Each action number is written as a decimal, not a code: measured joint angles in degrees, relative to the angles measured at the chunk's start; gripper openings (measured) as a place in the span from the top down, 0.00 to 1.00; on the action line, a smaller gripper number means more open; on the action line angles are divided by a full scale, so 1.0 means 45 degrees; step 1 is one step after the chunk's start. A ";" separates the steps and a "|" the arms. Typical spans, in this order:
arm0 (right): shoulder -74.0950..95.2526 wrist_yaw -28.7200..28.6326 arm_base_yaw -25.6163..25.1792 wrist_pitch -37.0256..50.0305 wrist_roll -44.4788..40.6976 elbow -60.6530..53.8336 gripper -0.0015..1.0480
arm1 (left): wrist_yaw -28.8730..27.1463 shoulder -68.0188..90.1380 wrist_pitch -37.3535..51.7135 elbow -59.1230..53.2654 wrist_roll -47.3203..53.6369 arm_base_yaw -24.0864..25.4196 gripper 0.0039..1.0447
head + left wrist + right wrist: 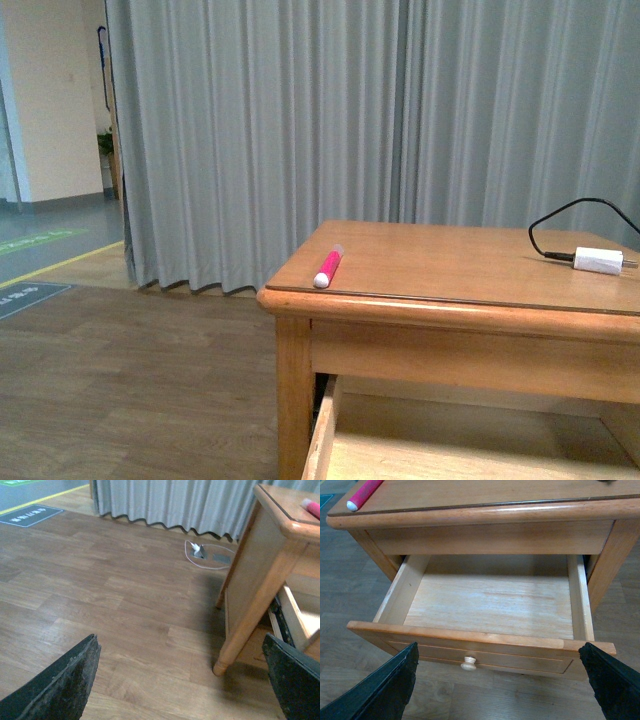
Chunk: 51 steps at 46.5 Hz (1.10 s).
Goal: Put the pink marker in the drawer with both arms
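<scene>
The pink marker [328, 268] lies on the wooden table [450, 260] near its front left corner, whitish cap end toward the edge; it also shows as the pink marker [364, 492] and a sliver of pink marker [311, 507]. The drawer [490, 640] is pulled out, its pale interior bare, its round knob [468, 664] on the front panel. My right gripper [497, 680] hangs open in front of the drawer's front panel, just past the knob. My left gripper [182, 680] is open over the floor, left of the table leg [245, 605]. Neither arm shows in the front view.
A white plug block [599, 260] with a black cable [570, 212] sits at the table's right side. On the floor by the grey curtain [350, 120] lies a white charger with a cord [200, 552]. Wood-look flooring [125, 610] spreads left of the table.
</scene>
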 joint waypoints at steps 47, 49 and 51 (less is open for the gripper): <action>0.0000 0.0000 0.0000 0.0000 0.0000 -0.0005 0.08 | 0.1321 2.0565 0.3065 1.5110 0.0495 -0.2676 0.06; 0.0000 0.0000 0.0000 0.0000 0.0000 -0.0005 0.08 | 0.1311 2.0988 0.2856 1.5620 0.0495 -0.2701 0.06; 0.0000 0.0000 0.0000 0.0000 0.0000 -0.0005 0.08 | 0.1287 2.1362 0.2705 1.6082 0.0500 -0.2730 0.06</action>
